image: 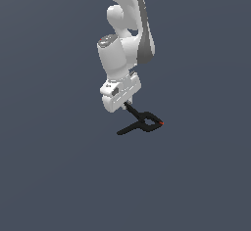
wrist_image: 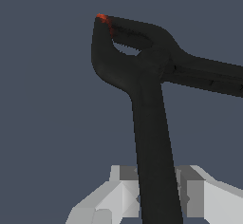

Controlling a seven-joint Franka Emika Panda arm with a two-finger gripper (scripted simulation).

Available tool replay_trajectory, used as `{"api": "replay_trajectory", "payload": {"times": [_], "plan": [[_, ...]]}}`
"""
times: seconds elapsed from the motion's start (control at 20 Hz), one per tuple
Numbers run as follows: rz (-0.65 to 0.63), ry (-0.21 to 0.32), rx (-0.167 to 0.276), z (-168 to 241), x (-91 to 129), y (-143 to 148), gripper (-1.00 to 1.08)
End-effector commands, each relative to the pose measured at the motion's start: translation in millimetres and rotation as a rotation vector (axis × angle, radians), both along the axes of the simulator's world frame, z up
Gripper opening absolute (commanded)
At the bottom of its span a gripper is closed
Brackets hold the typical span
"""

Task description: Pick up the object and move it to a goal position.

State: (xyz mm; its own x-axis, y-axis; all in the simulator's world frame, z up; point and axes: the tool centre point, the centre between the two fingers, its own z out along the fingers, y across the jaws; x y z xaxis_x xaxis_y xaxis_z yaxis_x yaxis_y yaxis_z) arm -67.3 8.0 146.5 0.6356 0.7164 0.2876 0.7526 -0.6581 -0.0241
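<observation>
The object is a small black spring clamp [image: 145, 123] with two splayed handles, a looped jaw and an orange-red tip on the exterior view's right. It hangs just below the white arm. One handle runs up into my gripper [image: 126, 104], whose fingertips show just below the hand in that view. In the wrist view the clamp [wrist_image: 142, 76] fills the frame, and one handle passes between the two grey fingers [wrist_image: 192, 194] of my gripper [wrist_image: 159, 197], which is shut on it. The other handle sticks out sideways, free.
A plain dark grey-blue surface [image: 59, 176] fills the background in both views. Nothing else shows apart from the white arm [image: 122, 39] above the clamp.
</observation>
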Motion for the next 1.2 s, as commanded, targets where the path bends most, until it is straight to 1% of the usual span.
{"api": "replay_trajectory", "payload": {"times": [0.0,0.4,0.7,1.15], "plan": [[-0.001,-0.003,0.000,11,-6,6,-1.00],[-0.001,-0.004,0.003,27,-15,16,-1.00],[0.000,-0.002,0.004,28,-15,16,-1.00],[0.000,-0.002,0.004,51,-13,17,-1.00]]}}
